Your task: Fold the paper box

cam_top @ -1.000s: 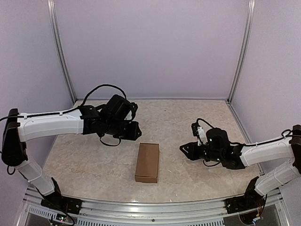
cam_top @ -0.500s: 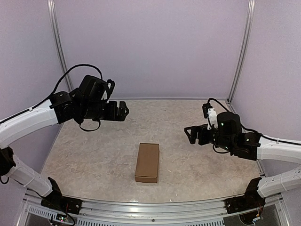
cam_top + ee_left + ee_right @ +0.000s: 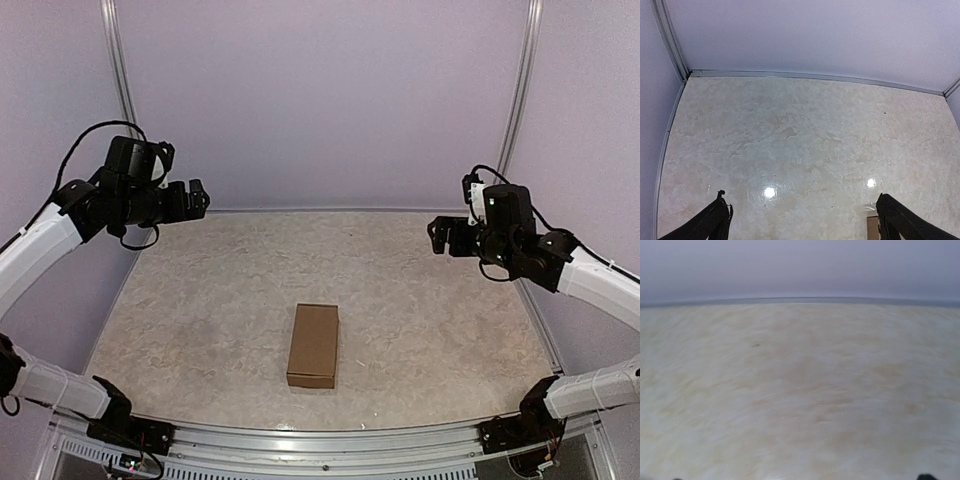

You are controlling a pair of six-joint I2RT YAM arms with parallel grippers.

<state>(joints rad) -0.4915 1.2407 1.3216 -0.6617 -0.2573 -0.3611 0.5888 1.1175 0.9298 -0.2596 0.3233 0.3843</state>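
Paper box [image 3: 313,345] closed, lying on the counter [image 3: 430,330] near its front edge, well apart from left fingers [image 3: 197,193] and right fingers [image 3: 436,230], all 4 spread, empty: seems finished, so leave untouched.

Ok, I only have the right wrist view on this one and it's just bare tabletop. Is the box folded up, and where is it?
Observer: Yes. From the top camera the box is a closed brown oblong, lying flat near the front middle of the table.
Operator: Is either hand on it?
Observer: No. The left hand and the right hand are both raised out at the sides, well apart from it.
Operator: Is the left one open?
Observer: Yes. In the left wrist view its fingers stand wide apart with nothing between them.
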